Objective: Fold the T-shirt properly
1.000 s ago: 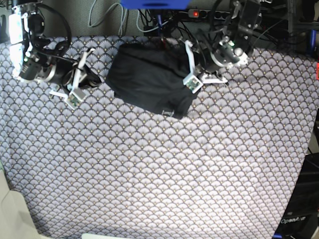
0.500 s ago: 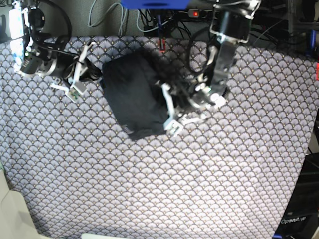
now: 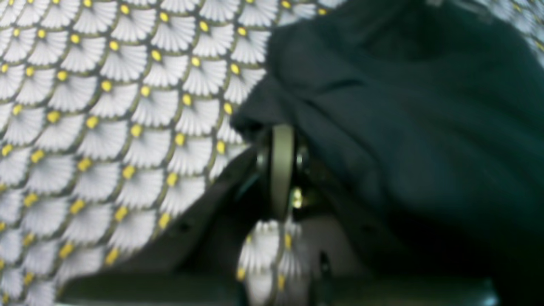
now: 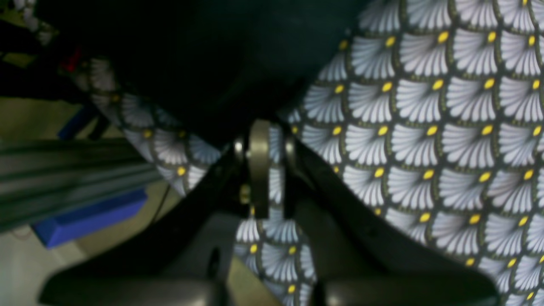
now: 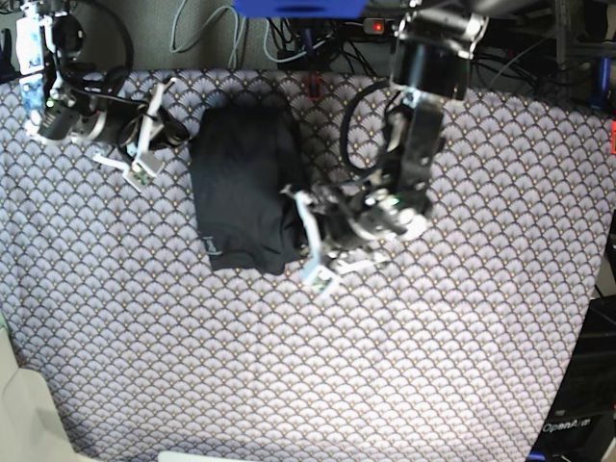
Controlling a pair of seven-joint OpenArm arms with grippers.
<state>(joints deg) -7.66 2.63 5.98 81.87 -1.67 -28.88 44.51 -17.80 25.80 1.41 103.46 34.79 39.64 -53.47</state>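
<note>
The black T-shirt (image 5: 241, 183) lies as a folded, roughly rectangular bundle at the back middle of the grey fan-patterned tablecloth (image 5: 385, 366). My left gripper (image 5: 292, 234) is at the bundle's lower right edge. In the left wrist view it (image 3: 282, 131) is shut, with a fold of the T-shirt (image 3: 403, 106) caught at its tips. My right gripper (image 5: 185, 132) rests just left of the bundle's upper left corner. Seen from the right wrist, it (image 4: 265, 127) is shut on nothing, and the T-shirt (image 4: 212, 55) starts right beyond the tips.
Cables and a power strip (image 5: 375, 26) run along the table's back edge, beside a blue object (image 5: 298, 8). The right wrist view shows the table edge, with a blue block (image 4: 89, 216) below it. A beige surface (image 5: 19, 404) sits at the front left corner.
My left gripper has swung left and toward the front, and the T-shirt has turned and slid left with it, from slanted to nearly upright. My right gripper has shifted slightly toward the back.
</note>
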